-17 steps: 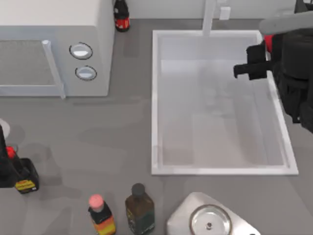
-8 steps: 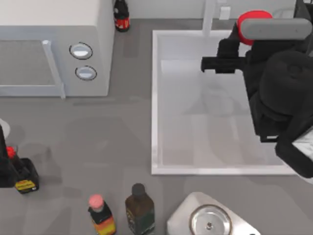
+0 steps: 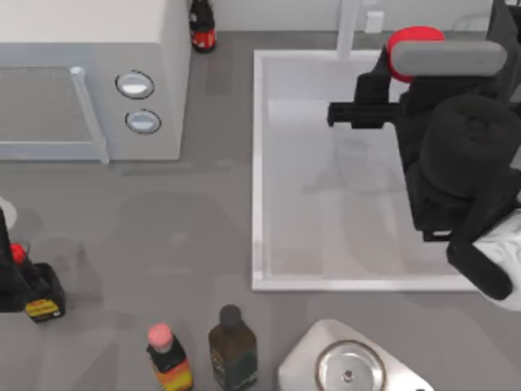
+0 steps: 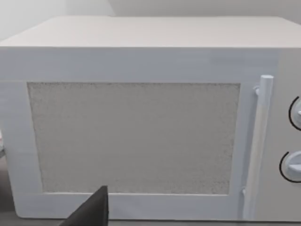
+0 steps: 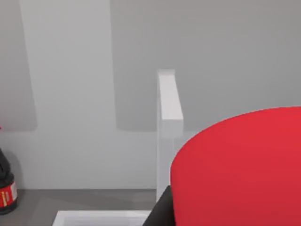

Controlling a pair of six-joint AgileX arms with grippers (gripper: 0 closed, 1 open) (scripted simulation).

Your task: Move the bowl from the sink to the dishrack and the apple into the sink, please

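Note:
The apple (image 3: pixel 409 38) is bright red and hangs above the far right part of the sink (image 3: pixel 259 163), near the white faucet post (image 3: pixel 348 28). My right gripper (image 3: pixel 397 63) is shut on it, and a grey arm link covers part of the fruit. In the right wrist view the apple (image 5: pixel 240 169) looms large with the faucet post (image 5: pixel 168 127) behind it. The white basin floor (image 3: pixel 326 204) is bare. The bowl and the dishrack are out of view. My left arm (image 3: pixel 5 269) stays parked at the table's left edge.
A white microwave (image 3: pixel 89 81) stands at the back left, also facing the left wrist camera (image 4: pixel 141 136). Bottles stand at the back (image 3: pixel 202 28), at the left (image 3: pixel 42 297) and at the front (image 3: pixel 169 358) (image 3: pixel 233 346). A steel lid with a knob (image 3: pixel 348 371) lies in front of the sink.
My right arm has swung left from the sink's right rim to over the basin, carrying the apple. The left arm has not moved.

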